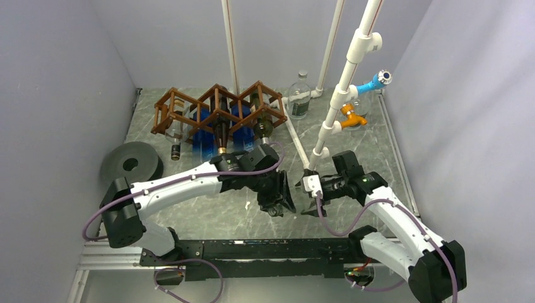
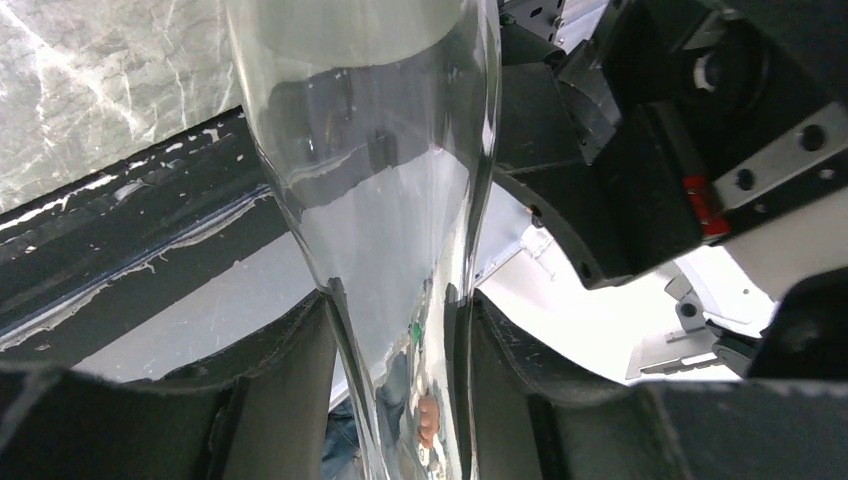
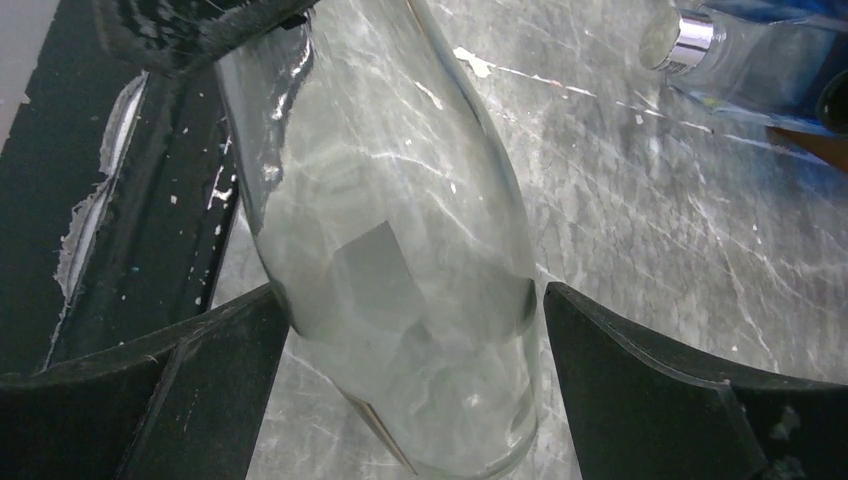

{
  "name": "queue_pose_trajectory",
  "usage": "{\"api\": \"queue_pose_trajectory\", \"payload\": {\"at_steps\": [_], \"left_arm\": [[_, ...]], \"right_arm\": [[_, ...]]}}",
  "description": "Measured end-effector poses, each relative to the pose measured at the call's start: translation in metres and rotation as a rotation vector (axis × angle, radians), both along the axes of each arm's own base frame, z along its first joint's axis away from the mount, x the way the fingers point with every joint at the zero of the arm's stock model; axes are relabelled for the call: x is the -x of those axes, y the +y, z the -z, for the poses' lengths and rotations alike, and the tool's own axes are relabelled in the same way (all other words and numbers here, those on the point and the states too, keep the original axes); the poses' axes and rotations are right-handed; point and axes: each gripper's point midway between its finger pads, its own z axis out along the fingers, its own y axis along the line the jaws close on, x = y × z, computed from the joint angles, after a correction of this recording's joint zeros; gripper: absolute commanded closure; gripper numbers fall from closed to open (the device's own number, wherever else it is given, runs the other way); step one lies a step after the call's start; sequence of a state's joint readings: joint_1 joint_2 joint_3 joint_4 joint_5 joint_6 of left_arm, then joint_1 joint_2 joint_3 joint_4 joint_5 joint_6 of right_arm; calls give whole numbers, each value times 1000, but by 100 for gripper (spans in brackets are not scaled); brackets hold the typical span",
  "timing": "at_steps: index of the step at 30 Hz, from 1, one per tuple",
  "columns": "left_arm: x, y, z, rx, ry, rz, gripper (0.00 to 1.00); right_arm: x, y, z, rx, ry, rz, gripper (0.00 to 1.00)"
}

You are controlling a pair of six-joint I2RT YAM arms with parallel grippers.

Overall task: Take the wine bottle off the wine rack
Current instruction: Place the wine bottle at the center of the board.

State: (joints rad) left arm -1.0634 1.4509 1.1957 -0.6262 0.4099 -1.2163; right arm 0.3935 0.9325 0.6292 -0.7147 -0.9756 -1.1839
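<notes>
A clear glass wine bottle hangs clear of the rack between my two grippers, above the marble table near its front. My left gripper is shut on the bottle's narrow neck, both fingers pressed against the glass. In the top view that gripper is at centre front. My right gripper stands open around the bottle's wide body; its left finger is against the glass and a gap shows at its right finger. The brown wooden wine rack stands at the back left, with dark and blue bottles in its cells.
A white pipe stand with a blue tap and an orange tap rises at the back right. A clear bottle stands behind it. A grey disc lies on the left. A silver-capped blue bottle lies beyond my right gripper.
</notes>
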Motion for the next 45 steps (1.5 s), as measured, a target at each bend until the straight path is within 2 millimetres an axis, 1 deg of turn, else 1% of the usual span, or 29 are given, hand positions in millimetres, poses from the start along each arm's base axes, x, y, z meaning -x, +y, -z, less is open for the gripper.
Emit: {"api": "queue_pose_trajectory", "payload": {"at_steps": [4, 7, 13, 19, 23, 29, 32, 34, 38, 45], "left_arm": [[-2, -5, -5, -8, 20, 7, 86], [-3, -8, -4, -17, 29, 9, 76], [-3, -7, -3, -21, 40, 9, 57], [-4, -6, -4, -17, 45, 8, 45], [-6, -11, -12, 28, 40, 19, 37], [-6, -16, -24, 86, 32, 35, 29], [-6, -17, -29, 107, 32, 43, 28], [-6, -17, -31, 118, 34, 47, 27], [-6, -16, -35, 141, 37, 55, 22], [-8, -13, -46, 215, 13, 64, 19]], "right_arm": [[-2, 0, 8, 23, -4, 2, 5], [-2, 0, 12, 33, 3, 1, 9], [-2, 0, 14, 36, 5, -3, 12], [-2, 1, 14, 31, 9, -6, 15], [-4, 2, 12, 24, 2, -6, 16], [-7, 3, 11, 17, -11, -6, 15], [-8, 4, 10, 12, -10, -8, 14], [-8, 5, 10, 11, -9, -9, 14], [-9, 6, 10, 5, -6, -12, 13], [-11, 7, 10, -5, 11, -11, 13]]}}
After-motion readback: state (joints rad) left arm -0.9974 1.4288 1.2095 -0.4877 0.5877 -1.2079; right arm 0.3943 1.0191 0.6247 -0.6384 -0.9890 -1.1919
